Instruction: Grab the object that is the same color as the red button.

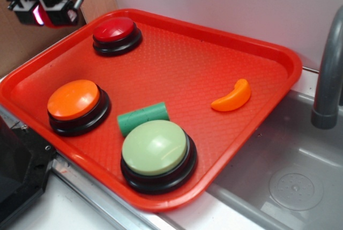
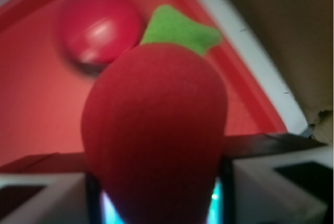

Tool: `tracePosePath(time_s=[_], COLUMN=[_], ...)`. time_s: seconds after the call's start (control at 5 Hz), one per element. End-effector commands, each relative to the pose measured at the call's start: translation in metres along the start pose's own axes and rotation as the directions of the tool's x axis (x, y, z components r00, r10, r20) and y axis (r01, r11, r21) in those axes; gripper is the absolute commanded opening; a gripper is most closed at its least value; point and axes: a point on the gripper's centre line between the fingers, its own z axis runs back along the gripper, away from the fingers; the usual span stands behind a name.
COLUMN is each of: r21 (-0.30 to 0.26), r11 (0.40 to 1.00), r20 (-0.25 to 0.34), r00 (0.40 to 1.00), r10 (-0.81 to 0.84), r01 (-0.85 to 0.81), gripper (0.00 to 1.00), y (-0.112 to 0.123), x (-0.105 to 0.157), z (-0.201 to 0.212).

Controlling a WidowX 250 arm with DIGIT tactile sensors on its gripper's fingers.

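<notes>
Red toy fruit, matte with a small green leaf at its top, is filling most of the wrist view, sitting clamped between the pale fingers of the gripper, whose jaws are pressing in on its lower sides. In the exterior view the gripper is hanging raised at the upper left corner, over the far left edge of the red tray, with a sliver of red showing between its dark parts. Behind the fruit in the wrist view the red button is showing blurred on the tray floor; in the exterior view it is sitting on its black base at the tray's far left, just beside and below the gripper. Farther out, the orange button is resting at the left side of the tray, the green cylinder is lying on its side between it and the pale green button at the near edge, touching or almost touching the latter. An orange crescent is lying well apart on the right side. A grey faucet is standing over the sink at the right.
</notes>
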Motion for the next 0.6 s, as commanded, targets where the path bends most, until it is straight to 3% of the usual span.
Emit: tracePosePath(time_s=[0.0, 0.2, 0.4], r21=[-0.137, -0.129, -0.117], r11=[0.965, 0.952, 0.968], r20=[0.032, 0.005, -0.004], r00=[0.975, 0.96, 0.974], r10=[-0.221, -0.28, -0.225], r01=[0.223, 0.279, 0.223], gripper=[0.0, 0.0, 0.0], y=[-0.062, -0.078, -0.064], x=[-0.006, -0.009, -0.002], z=[0.07, 0.067, 0.063])
